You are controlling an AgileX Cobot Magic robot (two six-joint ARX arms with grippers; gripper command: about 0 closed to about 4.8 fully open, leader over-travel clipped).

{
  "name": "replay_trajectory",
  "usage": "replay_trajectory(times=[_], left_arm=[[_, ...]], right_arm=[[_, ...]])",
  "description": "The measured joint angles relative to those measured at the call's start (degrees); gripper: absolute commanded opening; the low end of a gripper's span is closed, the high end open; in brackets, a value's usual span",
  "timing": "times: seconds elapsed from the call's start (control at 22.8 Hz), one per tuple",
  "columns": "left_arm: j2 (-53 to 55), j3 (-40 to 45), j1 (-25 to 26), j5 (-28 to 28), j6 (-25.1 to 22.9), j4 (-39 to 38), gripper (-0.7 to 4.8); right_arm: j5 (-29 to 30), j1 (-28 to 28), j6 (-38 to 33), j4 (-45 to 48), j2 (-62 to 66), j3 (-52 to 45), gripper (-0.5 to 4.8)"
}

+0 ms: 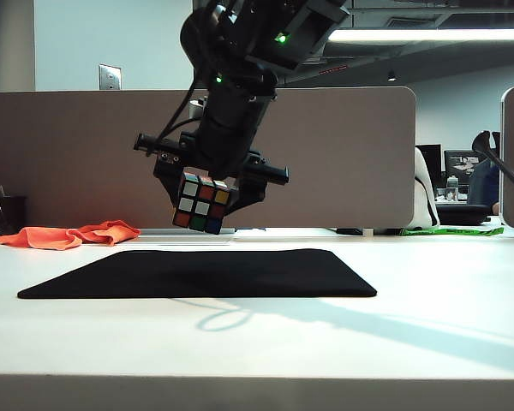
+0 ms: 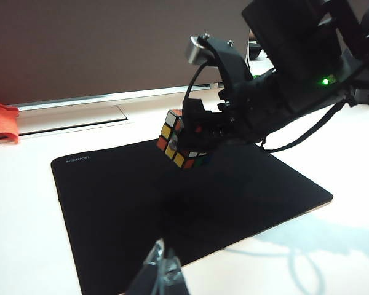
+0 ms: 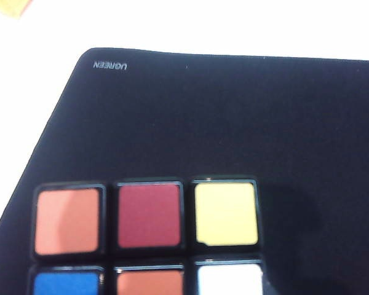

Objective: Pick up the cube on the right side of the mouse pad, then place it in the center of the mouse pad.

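My right arm comes down from above in the exterior view, forearm steep, wrist tilted, green lights lit on its housing. My right pincer (image 1: pixel 204 204) hangs in the air above the pad (image 1: pixel 197 274), well off the bench, closed on the cube (image 1: pixel 202 202); the cube sits tilted between the jaws, clear of the pad. From the left wrist view the same pincer (image 2: pixel 194 138) reaches in from the side, cable looping off the wrist. My left pincer (image 2: pixel 162 273) shows only its fingertips at the frame edge, held well above the bench, close together, nothing between them.
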State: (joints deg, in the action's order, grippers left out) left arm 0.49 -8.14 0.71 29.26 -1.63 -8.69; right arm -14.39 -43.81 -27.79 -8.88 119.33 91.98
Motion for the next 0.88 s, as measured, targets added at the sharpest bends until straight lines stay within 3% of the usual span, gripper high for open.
replay_trajectory(times=[0.4,0.88], left_arm=[[0.0,0.0,0.0,0.02,0.0,-0.09,-0.06],[0.0,0.0,0.0,0.02,0.09,-0.11,-0.06]], right_arm=[[-2.27,1.88,-0.04,-3.98,0.02,-0.02,2.74],[0.33,1.77,-0.04,-4.07,1.4,-0.02,2.74]])
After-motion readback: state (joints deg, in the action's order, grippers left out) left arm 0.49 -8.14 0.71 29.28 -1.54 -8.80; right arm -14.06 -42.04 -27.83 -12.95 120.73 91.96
